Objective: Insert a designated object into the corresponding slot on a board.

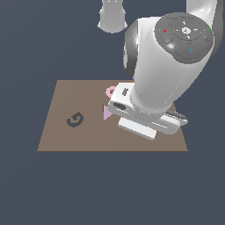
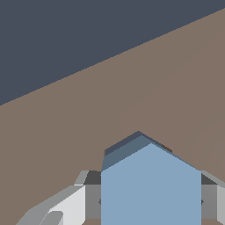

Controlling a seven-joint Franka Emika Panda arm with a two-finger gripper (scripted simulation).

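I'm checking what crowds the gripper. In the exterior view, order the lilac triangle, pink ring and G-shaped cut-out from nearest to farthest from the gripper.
The gripper itself is hidden under the arm in the exterior view, so this is judged from the hand.
1. Lilac triangle, just off the hand's left edge.
2. Pink ring, behind it; close to the triangle's rank.
3. G-shaped cut-out, clearly farthest, toward the exterior view's left.

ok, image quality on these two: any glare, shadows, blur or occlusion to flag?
Exterior view: sharp, flat lighting, no cast shadows on the board; soft highlights on the white arm, which hides the gripper and part of the pink ring. Wrist view: no blur, flat shading; the light-blue hexagonal block fills the foreground between the fingers.
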